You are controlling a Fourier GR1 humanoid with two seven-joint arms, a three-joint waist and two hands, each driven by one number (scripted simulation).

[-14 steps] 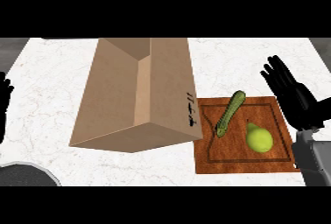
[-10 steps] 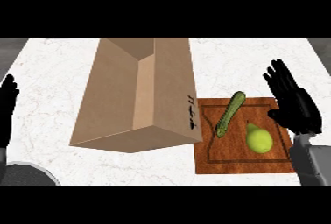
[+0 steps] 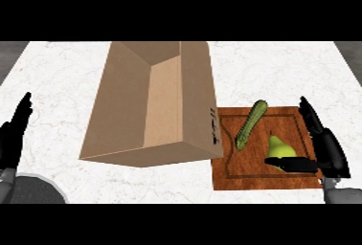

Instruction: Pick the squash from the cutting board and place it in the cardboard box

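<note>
The squash [image 3: 280, 146], pale yellow-green and pear-shaped, lies on the cutting board [image 3: 233, 167], down at about 4 o'clock in the head view, its narrow end pointing to 12. Just off it at 11 o'clock there's a long dark-green vegetable [image 3: 250, 124], slanting across the board's top half. The two sit near each other, but they don't touch.

Now the right hand [image 3: 329, 148]: it stands at the squash's 3 o'clock, along the board's right edge. Its fingers are straight, together and pointing to 12, and its thumb is stretched out toward 9 across the squash's fat lower end. Nothing is curled round the squash; whether the thumb actually touches it, I can't say.

At the board's 9 o'clock sits the cardboard box [image 3: 198, 95], open-topped and long, its near corner overlapping the board's left edge. All of this is on a white marble counter [image 3: 283, 72].

Far over at 8 o'clock, by the view's left edge, the left hand [image 3: 14, 136] rests with straight fingers up, holding nothing.
</note>
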